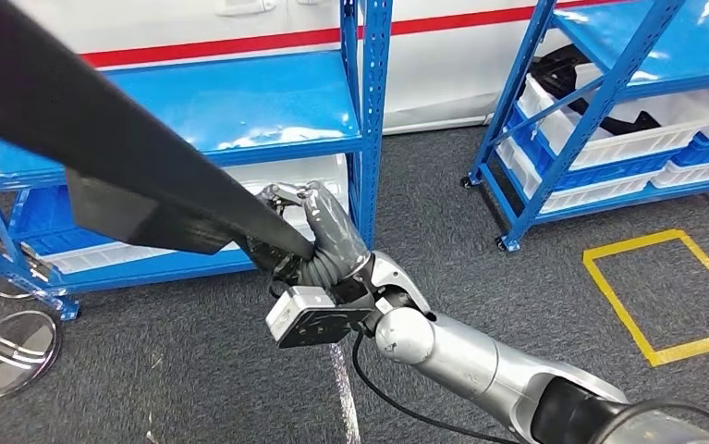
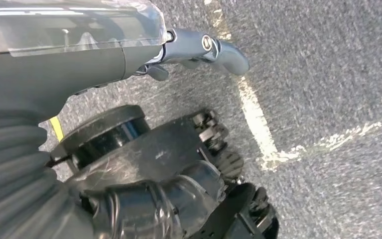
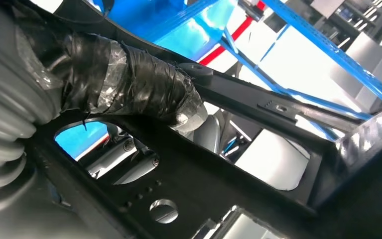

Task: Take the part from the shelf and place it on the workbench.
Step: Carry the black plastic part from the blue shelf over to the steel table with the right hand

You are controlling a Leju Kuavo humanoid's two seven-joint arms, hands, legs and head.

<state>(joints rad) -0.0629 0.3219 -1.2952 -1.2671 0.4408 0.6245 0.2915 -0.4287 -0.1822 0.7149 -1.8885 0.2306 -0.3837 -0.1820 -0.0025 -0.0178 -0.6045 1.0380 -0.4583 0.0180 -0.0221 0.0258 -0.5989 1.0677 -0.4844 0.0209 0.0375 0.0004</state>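
The part (image 1: 138,176) is a long, flat black piece that slants from the upper left of the head view down to the middle. My right hand (image 1: 323,242) grips its lower end, in front of the blue shelf (image 1: 239,102). In the right wrist view the tape-wrapped thumb (image 3: 129,82) lies across the part's black frame (image 3: 193,172), which has cut-outs and small holes. My left hand (image 2: 198,50) hangs over the grey carpet with its thumb stretched out and nothing in it.
A second blue shelf (image 1: 628,129) with white bins stands at the right. A yellow taped square (image 1: 665,296) marks the carpet in front of it. A round shiny stand base (image 1: 8,351) sits on the floor at the left. Blue and white bins (image 1: 91,254) fill the near shelf's bottom level.
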